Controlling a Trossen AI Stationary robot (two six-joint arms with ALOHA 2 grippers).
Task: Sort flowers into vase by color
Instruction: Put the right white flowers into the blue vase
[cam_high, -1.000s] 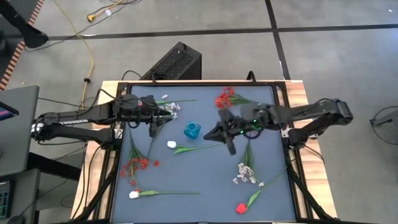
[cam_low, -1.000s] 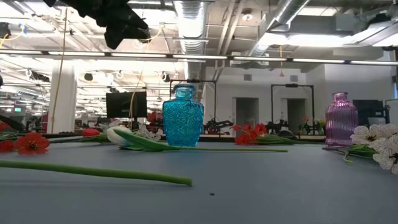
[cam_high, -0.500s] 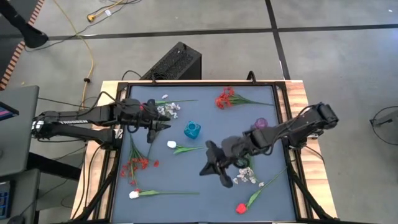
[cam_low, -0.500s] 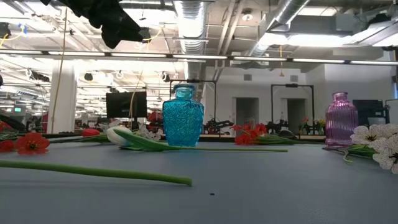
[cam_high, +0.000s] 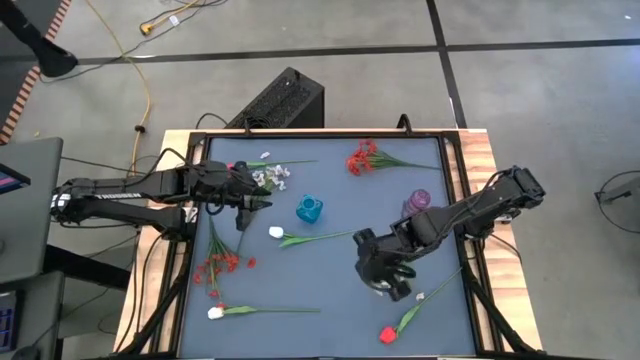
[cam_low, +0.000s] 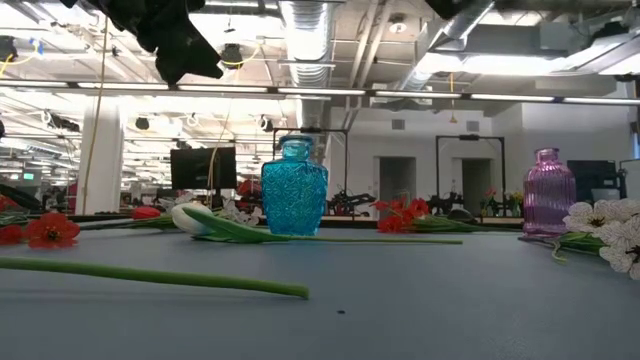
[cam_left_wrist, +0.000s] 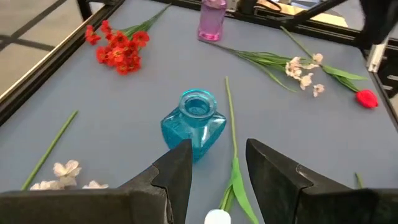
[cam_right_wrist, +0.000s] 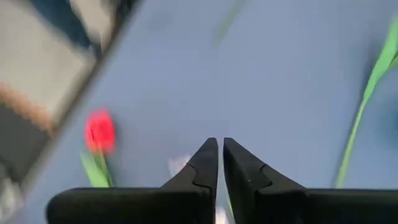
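Observation:
Flowers lie flat on the blue-grey table (cam_high: 330, 300): a white spray (cam_high: 270, 173), a red spray (cam_high: 362, 158), a white bud (cam_high: 277, 232), a red spray (cam_high: 220, 265), a white bud (cam_high: 215, 312) and a red bud (cam_high: 387, 334). A blue vase (cam_high: 309, 209) and a purple vase (cam_high: 420, 200) stand upright. My left gripper (cam_left_wrist: 217, 165) is open and empty, left of the blue vase (cam_left_wrist: 196, 121). My right gripper (cam_right_wrist: 221, 155) is shut, well above another white spray (cam_high: 398, 288) near the red bud (cam_right_wrist: 101, 130). My right gripper points down at the white spray, whose blossoms (cam_right_wrist: 177, 165) show just past its fingertips. The fingers do not touch the spray.
A black raised frame (cam_high: 455, 180) runs round the table. The two vases stand near the table's middle and right. Long green stems (cam_low: 150, 275) lie across the near part of the table. A black box (cam_high: 280, 100) sits on the floor beyond the far edge.
My right gripper has swung from beside the blue vase toward the table's near edge and then right, and has come down over the white spray near the red bud. The flowers and vases lie as before.

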